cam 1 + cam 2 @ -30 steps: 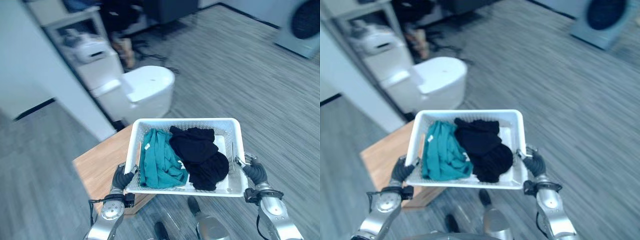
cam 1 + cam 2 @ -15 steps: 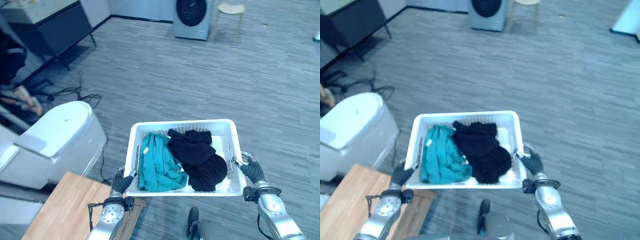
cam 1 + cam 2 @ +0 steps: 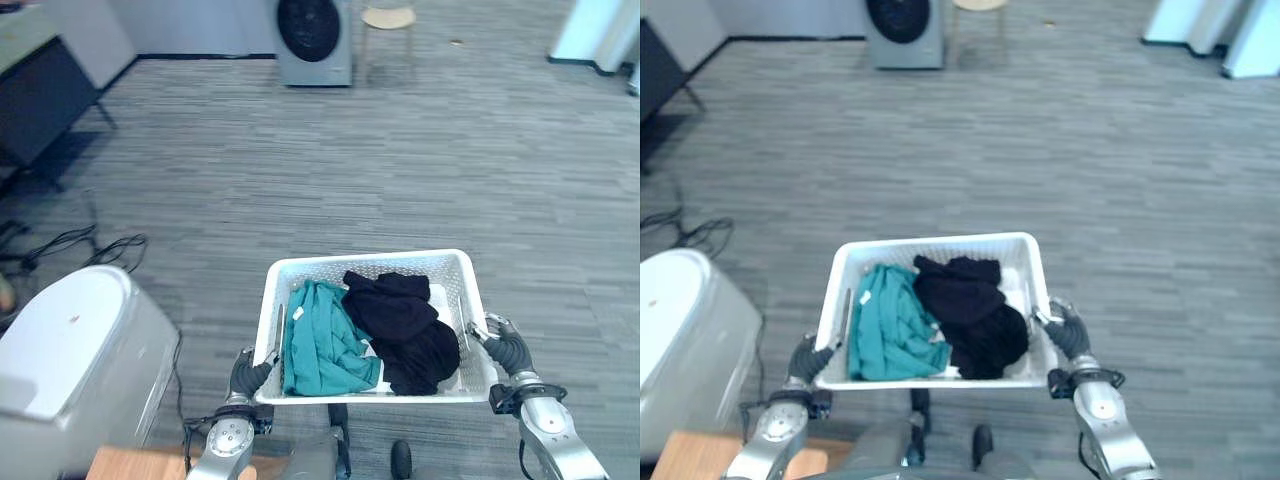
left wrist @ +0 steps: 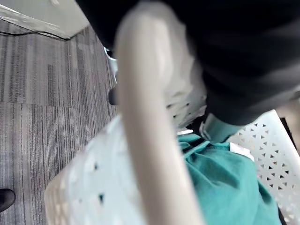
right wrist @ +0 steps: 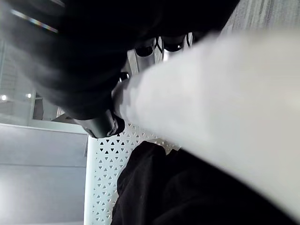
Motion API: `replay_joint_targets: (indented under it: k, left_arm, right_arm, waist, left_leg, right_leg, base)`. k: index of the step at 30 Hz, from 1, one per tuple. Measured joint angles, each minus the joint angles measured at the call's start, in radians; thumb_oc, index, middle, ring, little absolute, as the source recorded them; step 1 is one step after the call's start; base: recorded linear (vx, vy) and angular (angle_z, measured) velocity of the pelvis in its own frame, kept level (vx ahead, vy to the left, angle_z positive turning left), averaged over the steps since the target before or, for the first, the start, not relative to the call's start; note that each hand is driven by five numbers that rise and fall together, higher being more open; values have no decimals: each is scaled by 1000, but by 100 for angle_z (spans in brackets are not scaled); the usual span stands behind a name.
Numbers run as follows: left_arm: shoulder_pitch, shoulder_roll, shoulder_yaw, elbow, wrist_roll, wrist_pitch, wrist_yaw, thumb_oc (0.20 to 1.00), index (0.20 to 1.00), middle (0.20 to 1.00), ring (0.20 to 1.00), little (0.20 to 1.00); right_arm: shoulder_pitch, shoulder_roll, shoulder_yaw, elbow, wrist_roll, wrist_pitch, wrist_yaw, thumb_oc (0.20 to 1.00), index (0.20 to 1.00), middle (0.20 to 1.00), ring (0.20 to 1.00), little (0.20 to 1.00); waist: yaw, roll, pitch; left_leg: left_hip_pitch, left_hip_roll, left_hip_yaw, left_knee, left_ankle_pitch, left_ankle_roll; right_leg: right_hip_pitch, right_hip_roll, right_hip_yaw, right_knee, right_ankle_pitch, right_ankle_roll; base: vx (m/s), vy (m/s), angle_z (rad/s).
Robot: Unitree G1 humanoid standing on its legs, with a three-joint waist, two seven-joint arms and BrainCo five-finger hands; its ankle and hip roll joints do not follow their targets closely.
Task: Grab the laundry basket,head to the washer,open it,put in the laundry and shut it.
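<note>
I hold a white perforated laundry basket (image 3: 370,262) low in front of me, off the floor. A teal garment (image 3: 320,345) fills its left half and a black garment (image 3: 405,320) its right half. My left hand (image 3: 245,375) is curled round the basket's left edge. My right hand (image 3: 505,350) is curled round the right edge. In the left wrist view the rim (image 4: 145,140) runs close past the teal garment (image 4: 229,183). The right wrist view has the rim (image 5: 225,103) above the black garment (image 5: 178,187). The grey washer (image 3: 313,38), with a dark round door, stands far ahead.
A small stool (image 3: 388,25) stands just right of the washer. At my lower left is a white rounded appliance (image 3: 70,370), with a wooden table corner (image 3: 130,465) below it. A dark desk (image 3: 40,100) and loose cables (image 3: 90,250) lie at the left. Grey plank floor stretches ahead.
The camera has turned: the washer has come to the top centre, while the white appliance and wooden table have slid to the lower left. Both hands keep the basket as before.
</note>
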Motion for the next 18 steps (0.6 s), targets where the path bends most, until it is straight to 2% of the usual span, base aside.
replay_joint_targets:
  k: [1, 3, 4, 6, 7, 8, 9, 10, 11, 12, 13, 14, 15, 18]
  left_arm:
    - [-1, 6, 5, 0, 0, 0, -8, 200, 200, 200, 200, 200]
    - [-14, 22, 5, 0, 0, 1, -20, 200, 200, 200, 200, 200]
    - [-41, 41, 9, -1, 1, 1, -23, 200, 200, 200, 200, 200]
    - [-59, 58, 23, -5, 0, 0, -24, 200, 200, 200, 200, 200]
    - [-62, 65, 34, -6, -1, 0, -24, 200, 200, 200, 200, 200]
    - [-52, 64, 53, -15, -1, -1, -24, 200, 200, 200, 200, 200]
    - [-51, 64, 66, -15, -3, -1, -23, 200, 200, 200, 200, 200]
    - [-52, 64, 64, -16, -3, -5, -24, 200, 200, 200, 200, 200]
    - [-56, 64, 61, -16, -3, -6, -24, 200, 200, 200, 200, 200]
    - [-57, 60, 61, -17, -3, -8, -25, 200, 200, 200, 200, 200]
    - [-52, 35, 60, -11, -2, -7, -25, 200, 200, 200, 200, 200]
    - [-45, 31, 59, -8, -1, -6, -26, 200, 200, 200, 200, 200]
    - [-44, 28, 57, 5, -1, -6, -27, 200, 200, 200, 200, 200]
    - [-43, 24, 55, 5, 0, -6, -28, 200, 200, 200, 200, 200]
  right_arm:
    - [2, 5, 1, 0, 0, 3, 0, 200, 200, 200, 200, 200]
    - [2, 18, 0, -5, 0, 3, 3, 200, 200, 200, 200, 200]
    - [5, 25, -2, -7, 0, 3, 1, 200, 200, 200, 200, 200]
    - [-28, 36, 3, -7, -1, 3, 2, 200, 200, 200, 200, 200]
    - [-49, 49, 8, -12, -1, 3, 4, 200, 200, 200, 200, 200]
    - [-62, 51, 14, -19, -1, 3, 5, 200, 200, 200, 200, 200]
    - [-79, 53, 25, -34, -1, 3, 5, 200, 200, 200, 200, 200]
    - [-76, 46, 22, -36, -1, 3, 5, 200, 200, 200, 200, 200]
    - [-69, 45, 16, -36, -1, 3, 5, 200, 200, 200, 200, 200]
    - [-66, 45, 13, -35, 0, 3, 5, 200, 200, 200, 200, 200]
    - [-54, 46, -3, -34, 0, 3, 6, 200, 200, 200, 200, 200]
    - [-50, 46, -2, -30, 0, 4, 6, 200, 200, 200, 200, 200]
    - [-45, 49, 0, -19, 0, 6, 7, 200, 200, 200, 200, 200]
    - [-42, 49, -3, -13, 0, 7, 9, 200, 200, 200, 200, 200]
  waist:
    - [-1, -9, 0]
    - [-4, -23, 2]
    - [-7, -33, 1]
    - [9, -53, 11]
    - [6, -56, 12]
    - [7, -50, 19]
    - [6, -49, 27]
    - [-3, -50, 27]
    - [-5, -50, 27]
    - [-7, -51, 28]
    - [-12, -54, 29]
    - [-19, -56, 30]
    - [-28, -53, 34]
    - [-43, -54, 34]
  left_leg:
    - [18, -11, 26, -1, -6, 10]
    - [71, -46, 86, -1, -43, 57]
    - [85, -61, 95, -1, -41, 61]
    - [108, -61, 123, -11, -51, 69]
    - [115, -58, 124, -13, -66, 68]
    - [135, -55, 121, -29, -90, 93]
    - [157, -55, 135, -40, -97, 80]
    - [174, -57, 136, -51, -104, 72]
    - [182, -58, 140, -55, -101, 79]
    - [190, -58, 137, -56, -116, 65]
    - [208, -63, 128, -57, -144, 59]
    - [226, -68, 119, -57, -148, 62]
    - [263, -68, 100, -56, -178, 52]
    - [314, -73, 48, -56, -217, 27]
  right_leg:
    - [-7, -23, -1, 38, -23, 18]
    - [-80, -71, 0, 267, -84, 64]
    - [-95, -79, 0, 312, -97, 73]
    - [-175, -86, -18, 414, -107, 90]
    - [-205, -83, -34, 424, -107, 89]
    - [-232, -83, -73, 424, -108, 88]
    - [-278, -90, -117, 408, -108, 86]
    - [-315, -85, -134, 365, -102, 85]
    - [-337, -83, -150, 331, -92, 85]
    - [-356, -78, -164, 298, -74, 84]
    - [-393, -67, -190, 167, 12, 93]
    - [-403, -68, -198, 106, 58, 88]
    - [-405, -70, -228, 0, 124, 95]
    - [-412, -89, -228, -42, 146, 94]
  base:
    - [220, 112, -74]
    - [176, 82, -75]
    - [92, 41, -41]
    - [168, 48, -55]
    - [318, 64, -71]
    - [206, -7, -57]
    - [307, 13, -42]
    - [225, -39, -16]
    - [364, -14, 7]
    - [371, -52, 15]
    - [417, -51, 21]
    - [490, -177, 41]
    - [466, -201, 33]
    - [495, -202, 49]
